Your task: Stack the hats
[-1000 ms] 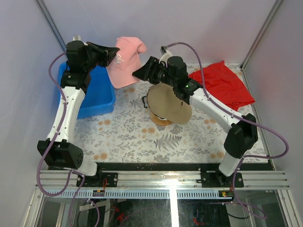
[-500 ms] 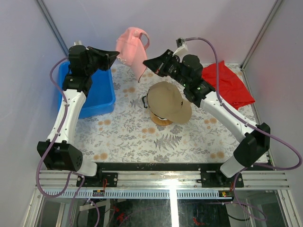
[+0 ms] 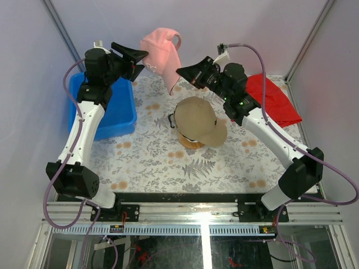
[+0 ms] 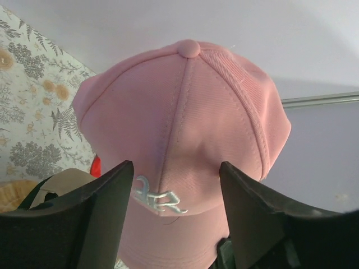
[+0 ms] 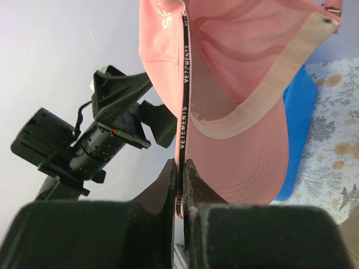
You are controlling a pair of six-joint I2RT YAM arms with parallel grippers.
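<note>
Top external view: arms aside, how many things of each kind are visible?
caps: 2 (pink cap, tan cap; any beneath the tan one are hidden)
blue bin: 1
red cloth: 1
wooden stand: 1
Total: 5

robot lab test cell: white enclosure walls, aluminium mounting rail, frame posts.

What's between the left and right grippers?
The pink fabric baseball cap, hanging between the left gripper and the right gripper, which pinches its edge. The top external view shows it.
</note>
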